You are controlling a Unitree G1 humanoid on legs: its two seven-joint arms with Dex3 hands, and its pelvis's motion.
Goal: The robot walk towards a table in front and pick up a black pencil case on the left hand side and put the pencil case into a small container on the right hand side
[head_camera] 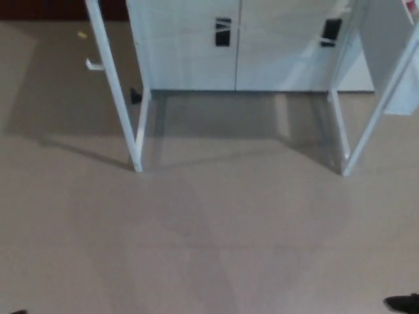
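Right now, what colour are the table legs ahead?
White, as the head view shows: the left leg and right leg stand on beige floor.

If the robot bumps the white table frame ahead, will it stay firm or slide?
The white table frame looks thin, so it is probably light and may shift. The floor appears smooth, so its feet would likely slide rather than grip. Its top is out of view, so tipping cannot be judged.

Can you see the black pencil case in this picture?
No, the head view shows only bare floor, two white table legs, and a white cabinet behind them; no tabletop or pencil case is in view.
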